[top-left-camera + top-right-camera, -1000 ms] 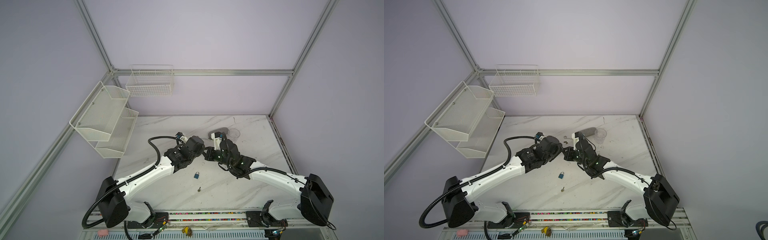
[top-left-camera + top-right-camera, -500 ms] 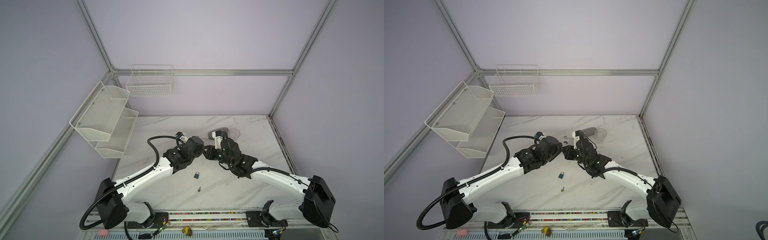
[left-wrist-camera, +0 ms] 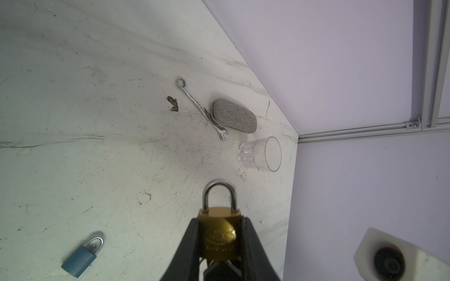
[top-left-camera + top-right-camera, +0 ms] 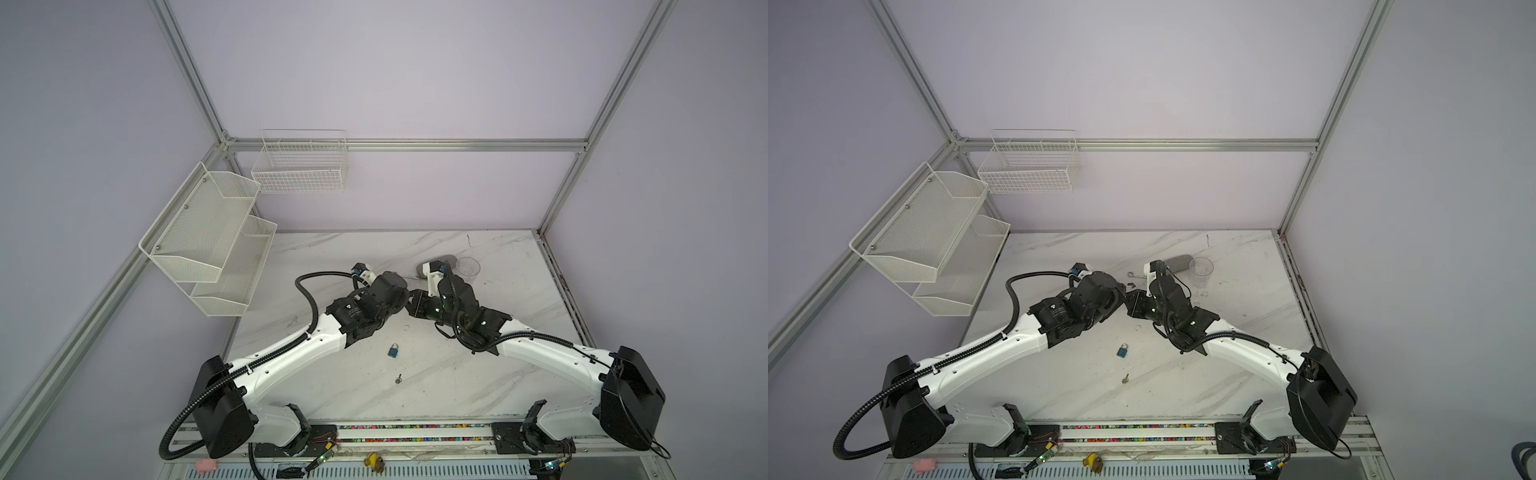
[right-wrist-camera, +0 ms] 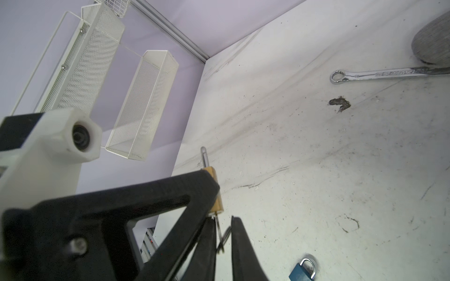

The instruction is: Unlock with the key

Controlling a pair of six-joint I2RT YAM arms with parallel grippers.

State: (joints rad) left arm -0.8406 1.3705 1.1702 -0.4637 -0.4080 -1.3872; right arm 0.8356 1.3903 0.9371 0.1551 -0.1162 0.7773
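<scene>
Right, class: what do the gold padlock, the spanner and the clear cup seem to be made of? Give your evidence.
The padlock: probably a brass body, yellow with a satin sheen; its shackle looks like polished steel. The spanner: likely chromed steel, mirror-bright. The cup: see-through, glass or clear plastic; the pictures leave that open.

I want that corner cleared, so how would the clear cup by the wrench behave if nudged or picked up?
The clear cup stands upright, narrower at base than rim, so a high nudge would probably tip it. Once tipped, its tapered round wall would likely roll in a curve. It looks light and smooth, so possibly slippery to grip.
</scene>
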